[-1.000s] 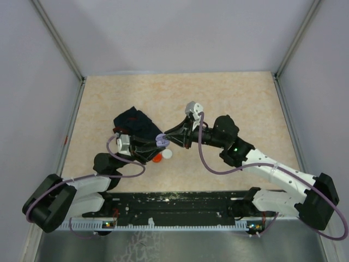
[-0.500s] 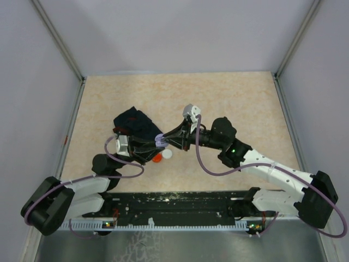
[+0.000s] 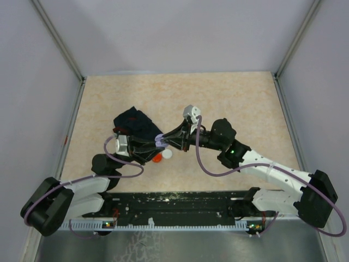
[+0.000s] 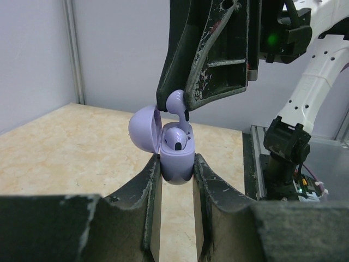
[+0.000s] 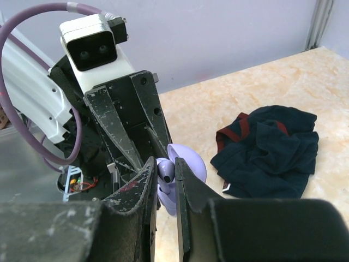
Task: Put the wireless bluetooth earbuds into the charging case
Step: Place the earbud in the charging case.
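Left fingers (image 4: 150,188) clamp small lavender plastic charging case (image 4: 177,164), lid open, 1 bud (image 4: 174,141) seated inside. Right fingers (image 5: 144,183) pinch 2nd lavender earbud (image 4: 178,103) just above case mouth, stem pointing down. Likely needs a straight drop.

We see a beige mottled counter (image 3: 229,98) enclosed by plain grey walls (image 3: 180,33). Metal posts (image 3: 57,38) stand at its far corners.

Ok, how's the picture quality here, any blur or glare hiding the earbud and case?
Top external: evenly lit, no glare, but the lavender case is tiny in frame. Left wrist: case and held earbud crisp, dark foreground slightly soft. Right wrist: earbud sharp, foreground blurred.
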